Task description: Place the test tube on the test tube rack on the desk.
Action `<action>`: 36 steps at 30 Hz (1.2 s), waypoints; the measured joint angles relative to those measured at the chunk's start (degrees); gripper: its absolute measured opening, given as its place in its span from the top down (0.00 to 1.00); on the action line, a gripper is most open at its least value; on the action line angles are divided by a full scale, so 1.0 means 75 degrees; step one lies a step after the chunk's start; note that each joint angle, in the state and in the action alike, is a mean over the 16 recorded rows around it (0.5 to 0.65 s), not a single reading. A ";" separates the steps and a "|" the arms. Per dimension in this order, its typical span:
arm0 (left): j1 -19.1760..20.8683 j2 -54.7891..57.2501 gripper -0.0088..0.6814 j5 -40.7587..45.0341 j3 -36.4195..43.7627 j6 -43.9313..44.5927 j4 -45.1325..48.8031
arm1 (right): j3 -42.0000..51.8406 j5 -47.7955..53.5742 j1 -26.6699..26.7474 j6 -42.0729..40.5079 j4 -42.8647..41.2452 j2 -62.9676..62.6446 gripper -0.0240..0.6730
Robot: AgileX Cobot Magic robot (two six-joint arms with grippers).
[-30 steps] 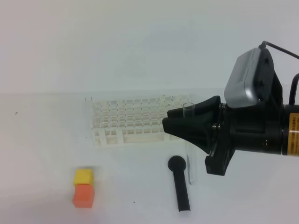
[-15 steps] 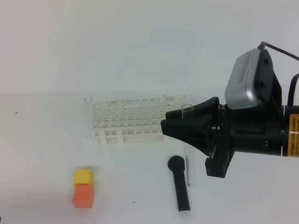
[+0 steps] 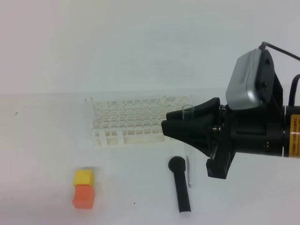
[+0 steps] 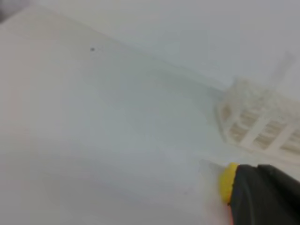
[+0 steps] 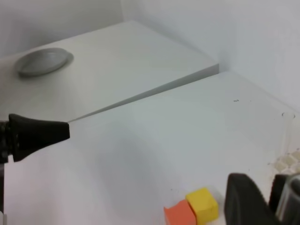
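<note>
My right gripper [image 3: 174, 123] is shut on the test tube [image 3: 187, 112], a thin clear glass tube. The tube stands upright, its open rim above the black fingers and its rounded end [image 3: 191, 183] hanging just over the desk [image 3: 47, 140]. The white test tube rack [image 3: 127, 121] stands directly left of the gripper, with the fingertips at its right end. In the right wrist view the tube [image 5: 291, 201] shows at the lower right edge beside a black finger [image 5: 243, 201]. The blurred left wrist view shows the rack [image 4: 258, 119] and a dark finger [image 4: 267, 197]. The left gripper is out of the exterior view.
A black round-headed stick [image 3: 180, 185] lies on the desk just left of the tube's lower end. A yellow cube [image 3: 83, 177] and an orange cube [image 3: 84, 196] sit touching at the front left. A raised grey ledge [image 5: 108, 70] shows in the right wrist view.
My right gripper and the tube have edged slightly to the left, toward the rack's right end. The left gripper has moved out of the exterior view. Nothing else has moved.
</note>
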 joint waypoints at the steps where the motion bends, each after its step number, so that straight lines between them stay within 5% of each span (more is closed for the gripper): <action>1: 0.0000 0.0000 0.99 0.0004 0.0000 0.0000 0.0218 | 0.0000 -0.0001 0.0000 -0.0001 -0.0019 0.0000 0.80; 10: 0.0000 0.0000 0.99 0.0016 0.0000 -0.0013 0.1694 | 0.0000 -0.0004 0.0000 -0.0012 -0.0219 0.0000 0.81; 36: 0.0245 0.0086 0.99 0.0703 -0.0160 -0.0080 0.1863 | 0.0000 -0.0007 0.0000 -0.0004 -0.0315 0.0000 0.81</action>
